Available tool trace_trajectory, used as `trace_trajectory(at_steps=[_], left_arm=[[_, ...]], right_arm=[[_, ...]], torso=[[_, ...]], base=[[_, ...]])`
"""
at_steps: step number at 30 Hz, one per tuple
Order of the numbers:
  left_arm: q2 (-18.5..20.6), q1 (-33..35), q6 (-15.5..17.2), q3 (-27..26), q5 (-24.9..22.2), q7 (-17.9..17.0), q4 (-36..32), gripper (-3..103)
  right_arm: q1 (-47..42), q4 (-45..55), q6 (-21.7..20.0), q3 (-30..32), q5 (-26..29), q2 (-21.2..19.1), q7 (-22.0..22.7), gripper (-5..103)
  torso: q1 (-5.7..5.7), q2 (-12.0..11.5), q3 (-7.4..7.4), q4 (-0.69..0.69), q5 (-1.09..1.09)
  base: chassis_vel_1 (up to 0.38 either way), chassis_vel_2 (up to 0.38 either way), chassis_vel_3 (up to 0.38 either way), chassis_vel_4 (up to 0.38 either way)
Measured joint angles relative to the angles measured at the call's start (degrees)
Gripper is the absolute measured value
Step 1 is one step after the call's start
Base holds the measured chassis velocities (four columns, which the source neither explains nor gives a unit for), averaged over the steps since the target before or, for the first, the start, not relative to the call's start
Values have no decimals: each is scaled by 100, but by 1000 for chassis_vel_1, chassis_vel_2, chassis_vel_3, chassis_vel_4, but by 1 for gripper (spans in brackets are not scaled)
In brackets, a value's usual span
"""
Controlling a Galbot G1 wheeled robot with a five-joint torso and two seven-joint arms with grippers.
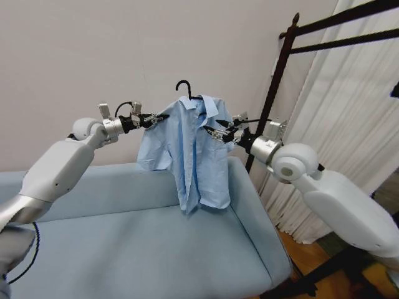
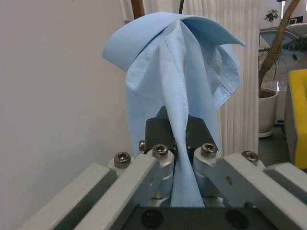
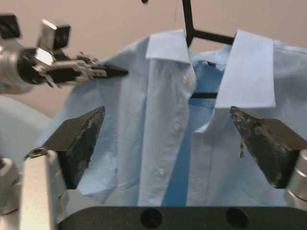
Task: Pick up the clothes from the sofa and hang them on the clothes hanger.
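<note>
Your left gripper point(image 1: 160, 116) alone pinches one shoulder of the light-blue short-sleeved shirt point(image 1: 198, 152), held aloft on its black hooked hanger point(image 1: 182, 88) over the sofa. That thin fold could slip and drop it all. The right gripper point(image 1: 216, 132) is spread wide, just before the shirt front. Below lies the pale-blue upholstered sofa point(image 1: 124, 249) — beside it stand a dark wooden clothes rack point(image 1: 278, 78) and white curtains point(image 1: 355, 124).

White arms point(image 1: 53, 171), silver wrists point(image 1: 113, 128), black, seemingly scuffed fingers point(image 3: 79, 141)

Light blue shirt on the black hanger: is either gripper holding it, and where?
The left gripper pinches the light blue button-up shirt by a fabric fold at its shoulder. The right gripper sits before the shirt front, jaws open, holding nothing.
</note>
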Motion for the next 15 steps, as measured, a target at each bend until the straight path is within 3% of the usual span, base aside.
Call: trace_trajectory(at_steps=[4, 9, 14, 15], left_arm=[[15, 36, -286, -1, 141, 362, 98, 2], [41, 55, -502, -14, 214, 632, 150, 2], [77, 93, -657, -67, 309, 1059, 211, 2], [77, 93, -657, -67, 309, 1059, 211, 2]], right_arm=[[436, -415, -108, 66, 751, -134, -438, 99], [757, -861, -219, 44, 1025, -171, -876, 100], [1135, -1791, -544, -33, 883, -139, -2015, 100], [1135, -1791, -544, -33, 883, -139, -2015, 100]], torso=[[0, 0, 0, 2, 0], [0, 0, 0, 1, -1], [0, 0, 0, 2, 2], [0, 0, 0, 2, 2]], base=[[0, 0, 0, 0], [0, 0, 0, 0], [0, 0, 0, 0], [0, 0, 0, 0]])
